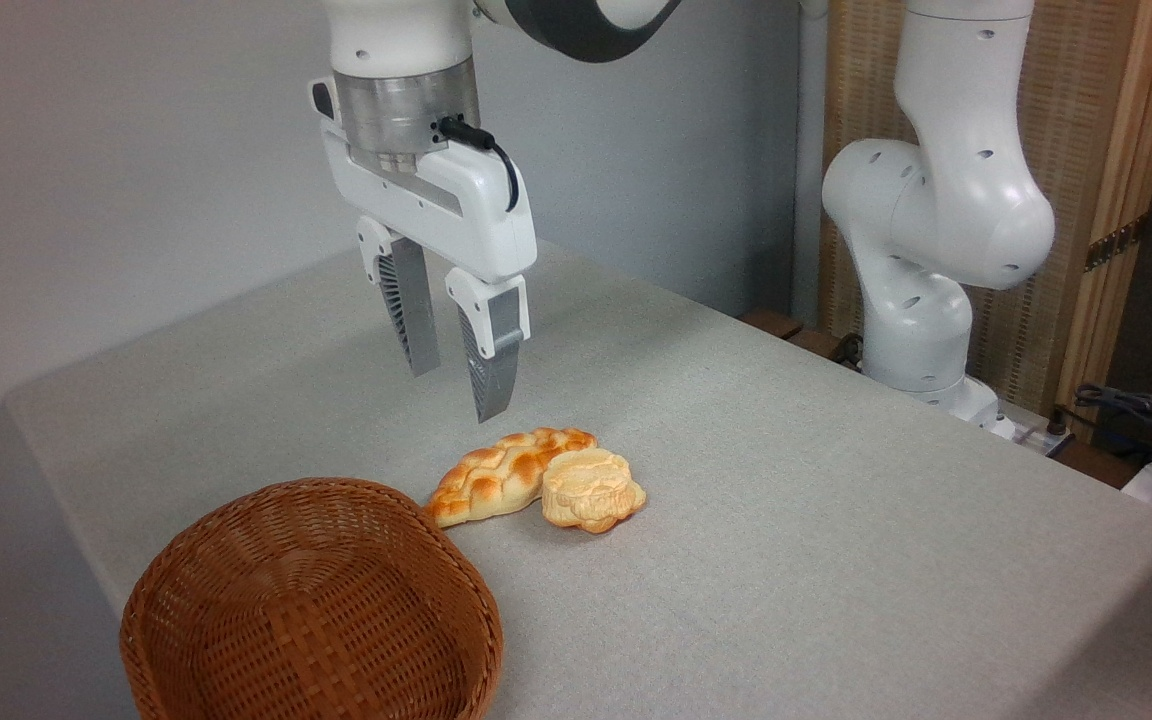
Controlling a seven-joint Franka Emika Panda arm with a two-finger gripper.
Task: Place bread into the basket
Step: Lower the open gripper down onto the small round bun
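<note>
The bread [591, 490], a small chunky bun with a pale tan top and lumpy golden-orange edges, lies on the grey table. It leans against the right end of a long braided loaf. My gripper [456, 388] hangs open in the air above and to the left of the bun, holding nothing. The round brown wicker basket [311, 610] stands empty at the front left, its rim close to the braided loaf's left end.
The long braided golden-brown loaf [501, 473] lies between basket and bun. The arm's white base [926, 260] rises at the table's far right edge. Cables [1151, 420] lie at the right. A wooden screen [1096, 150] stands behind.
</note>
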